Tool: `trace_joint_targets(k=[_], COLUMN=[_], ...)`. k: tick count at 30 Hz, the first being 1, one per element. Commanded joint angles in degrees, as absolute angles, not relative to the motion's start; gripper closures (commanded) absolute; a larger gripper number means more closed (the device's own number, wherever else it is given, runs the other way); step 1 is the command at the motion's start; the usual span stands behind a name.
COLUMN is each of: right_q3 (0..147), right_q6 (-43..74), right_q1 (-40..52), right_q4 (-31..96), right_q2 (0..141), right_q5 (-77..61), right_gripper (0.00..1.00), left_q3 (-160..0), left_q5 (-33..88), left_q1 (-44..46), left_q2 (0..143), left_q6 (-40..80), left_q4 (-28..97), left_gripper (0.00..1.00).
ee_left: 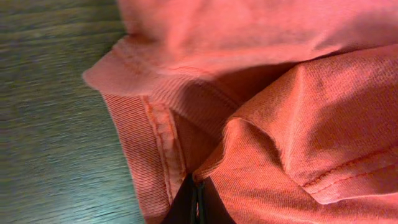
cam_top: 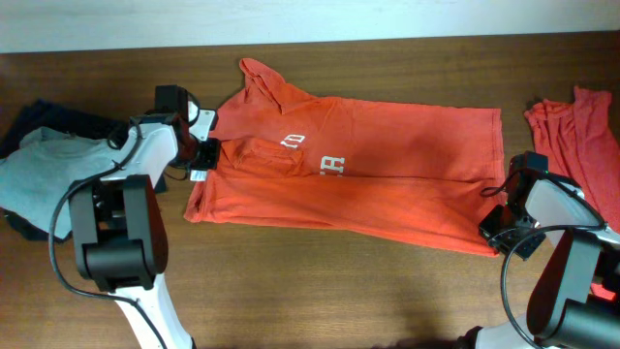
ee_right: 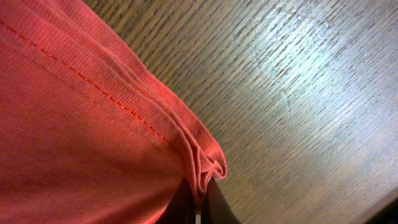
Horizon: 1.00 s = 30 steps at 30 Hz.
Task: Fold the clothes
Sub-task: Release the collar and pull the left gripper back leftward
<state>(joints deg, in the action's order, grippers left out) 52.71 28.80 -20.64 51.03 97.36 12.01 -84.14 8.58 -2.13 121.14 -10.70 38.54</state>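
Observation:
The clothes, an orange-red T-shirt (cam_top: 387, 165) with white lettering, lie across the middle of the wooden table, doubled over lengthwise. My left gripper (cam_top: 201, 153) sits at the shirt's left edge. In the left wrist view its jaws (ee_left: 198, 198) are shut on a fold of the fabric (ee_left: 311, 93) next to the ribbed collar band. My right gripper (cam_top: 497, 231) is at the shirt's lower right corner. In the right wrist view it (ee_right: 200, 202) is shut on the bunched hem corner of the shirt (ee_right: 74, 124).
A pale grey-blue garment (cam_top: 39, 174) lies over dark navy clothing (cam_top: 53, 116) at the far left. Another orange-red garment (cam_top: 581, 136) lies at the right edge. Bare wood (cam_top: 320, 281) runs along the front of the table.

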Motion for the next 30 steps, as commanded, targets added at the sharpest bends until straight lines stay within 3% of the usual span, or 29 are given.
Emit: trace_joint_targets(k=[1,5,8,13,14,16,18,19,26,30], right_q3=[53.56,53.56,53.56,53.56,53.56,53.56,53.56,53.56,53.56,53.56], right_q6=[30.15,30.13,30.11,30.11,30.11,30.11,30.11,30.11,30.11,30.11], right_q1=[-20.75,-20.75,-20.75,-20.75,-20.75,-20.75,-20.75,-20.75,-20.75,-20.75], right_q4=[51.20,51.22,51.22,51.03,51.05,51.27,51.46,51.44,51.44,51.44], right_q2=[97.84,97.84,97.84,97.84,97.84,97.84,97.84,97.84,97.84,97.84], right_q5=[15.70,15.73,15.75,15.73,15.68,15.66,15.46,15.46,15.25,15.25], right_gripper=[0.96,0.96,0.96,0.95,0.89,0.66,0.40,0.32,0.28,0.28], left_q3=[-86.21,-86.67,-87.90,-92.75,-93.60,-94.13,-94.13,-94.02,-90.96,-87.99], left_q5=[7.01,7.01,7.01,7.03,7.03,8.21,11.53,13.34,13.41,15.29], left_q1=[-3.57,-3.55,-3.70,-5.04,-5.13,-5.08,-4.95,-4.71,-3.62,-2.70], left_q2=[121.36,121.36,121.27,119.44,118.93,118.48,118.34,118.37,118.41,118.41], left_q6=[-9.87,-9.67,-9.50,-8.19,-8.19,-8.19,-8.21,-8.21,-9.32,-9.96], left_q4=[38.57,38.44,38.61,41.95,42.98,45.10,47.57,50.11,52.05,49.06], left_gripper=[1.00,1.00,0.89,0.90,0.90,0.82,0.57,0.49,0.50,0.63])
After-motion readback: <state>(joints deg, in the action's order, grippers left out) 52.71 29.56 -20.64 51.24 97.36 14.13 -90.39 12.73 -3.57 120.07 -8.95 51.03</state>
